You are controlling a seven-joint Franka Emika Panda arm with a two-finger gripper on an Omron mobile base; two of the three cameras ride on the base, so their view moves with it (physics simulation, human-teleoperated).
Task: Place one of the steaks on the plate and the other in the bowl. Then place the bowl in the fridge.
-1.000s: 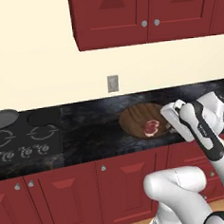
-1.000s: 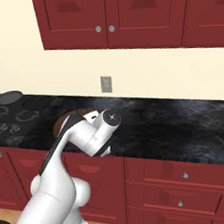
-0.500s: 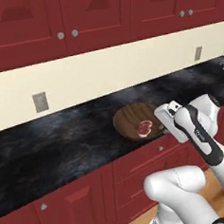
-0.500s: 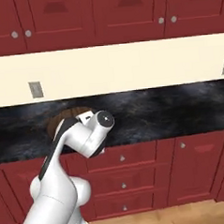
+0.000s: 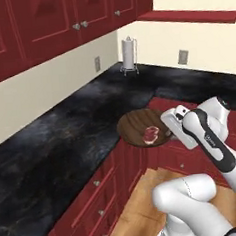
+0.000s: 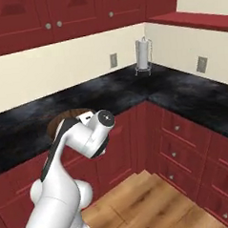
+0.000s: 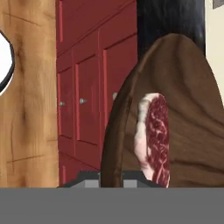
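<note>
The dark brown wooden bowl (image 5: 140, 125) hangs in the air in front of the counter edge, held by its rim. One steak (image 5: 151, 134), red with a whitish edge, lies inside it. My gripper (image 5: 168, 132) is shut on the bowl's near rim. The hand view looks along the rim: the bowl (image 7: 188, 100) stands on edge in the picture, the steak (image 7: 156, 140) rests against its inside, and my gripper (image 7: 111, 177) clamps the rim at the bottom. From the right base view the bowl (image 6: 61, 121) peeks out behind my arm. The plate and the fridge are out of view.
A black stone counter (image 5: 67, 144) runs along the wall and turns a corner, where a paper towel holder (image 5: 129, 54) stands. Red cabinets (image 6: 184, 145) with drawers sit below and red wall cabinets hang above. Wooden floor (image 6: 135, 200) lies in front.
The whole picture has swung as the base turned: the stove has left the views and the counter corner with the paper towel holder has come in. The bowl stays in my gripper.
</note>
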